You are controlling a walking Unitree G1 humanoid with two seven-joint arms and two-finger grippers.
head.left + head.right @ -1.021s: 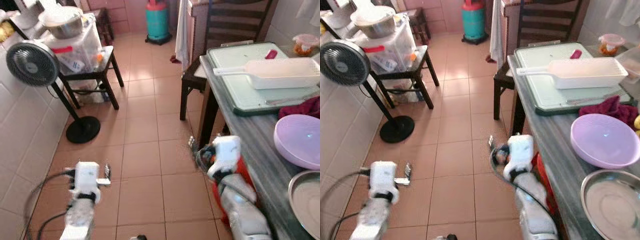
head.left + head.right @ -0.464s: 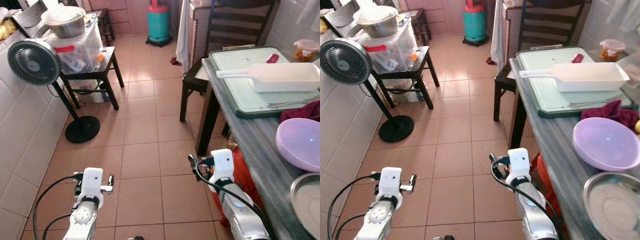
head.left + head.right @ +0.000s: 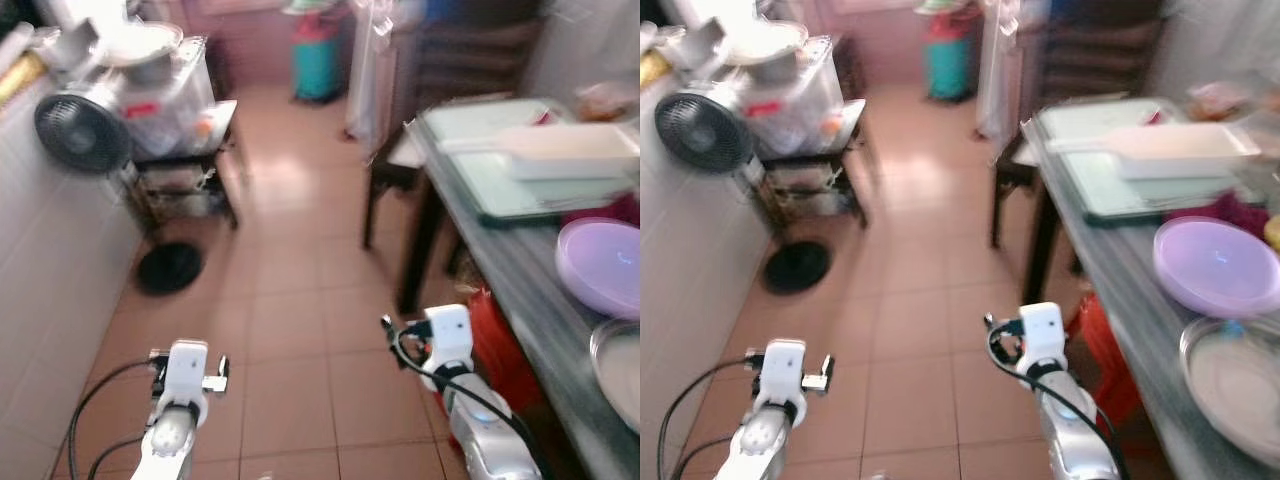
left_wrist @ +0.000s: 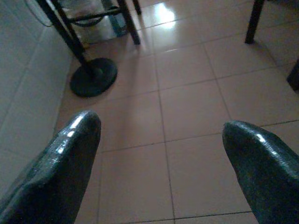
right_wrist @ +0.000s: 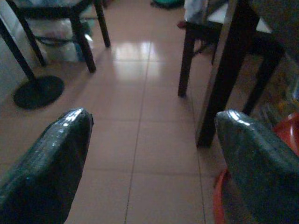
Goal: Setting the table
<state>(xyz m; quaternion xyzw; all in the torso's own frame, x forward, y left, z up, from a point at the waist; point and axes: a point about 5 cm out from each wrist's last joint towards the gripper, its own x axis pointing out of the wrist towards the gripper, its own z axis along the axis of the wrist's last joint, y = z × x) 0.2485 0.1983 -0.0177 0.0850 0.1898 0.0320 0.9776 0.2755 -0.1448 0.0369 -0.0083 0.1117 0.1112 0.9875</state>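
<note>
Left claw (image 4: 161, 140) fingers (image 4: 60, 163) spread wide, tiled floor (image 4: 187, 112), round fan base (image 4: 93, 77) ahead

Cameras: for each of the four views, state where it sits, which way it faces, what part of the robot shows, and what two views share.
Left eye view: on the head, facing forward and down at the tiled floor, table and fan; both arms show.
Right eye view: beside it, same scene; purple bowl nearer centre.
Left wrist view: on the left arm, looking along the open left gripper at the fan's base.
Right wrist view: on the right arm, looking along the open right gripper at the table leg.
Shared: both wrist views show the fan's base.
</note>
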